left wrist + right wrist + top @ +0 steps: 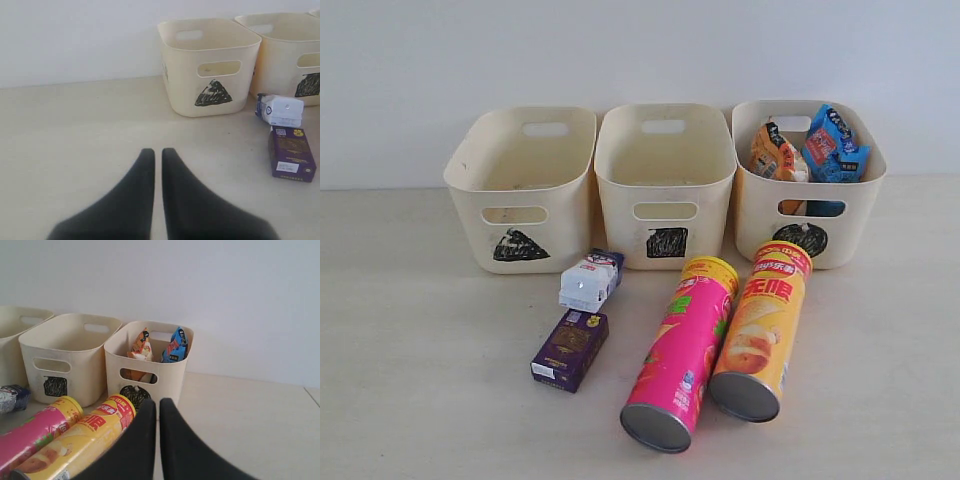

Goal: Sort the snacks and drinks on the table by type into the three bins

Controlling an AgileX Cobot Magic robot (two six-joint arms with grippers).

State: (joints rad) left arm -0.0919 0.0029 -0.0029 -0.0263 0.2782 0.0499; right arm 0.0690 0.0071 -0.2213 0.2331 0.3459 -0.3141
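Three cream bins stand in a row at the back of the tabletop [420, 350], each with one black scribbled mark on its front. The right bin [860, 225] holds two crinkly bags standing upright, one orange bag [772, 152] and one blue bag [833, 145]. Two chip tubes lie side by side in front of it, the pink tube [682, 350] against the yellow-orange tube [763, 328], metal ends facing away from the bins. Two small boxes lie before the gap between the left bin [570, 225] and the middle bin [620, 225]: a white-and-blue box [590, 281], then a dark purple box [570, 348] just beside it. Both arms' jaws are pressed together, pinching nothing: the left jaws over bare tabletop, the right jaws near the yellow-orange tube.
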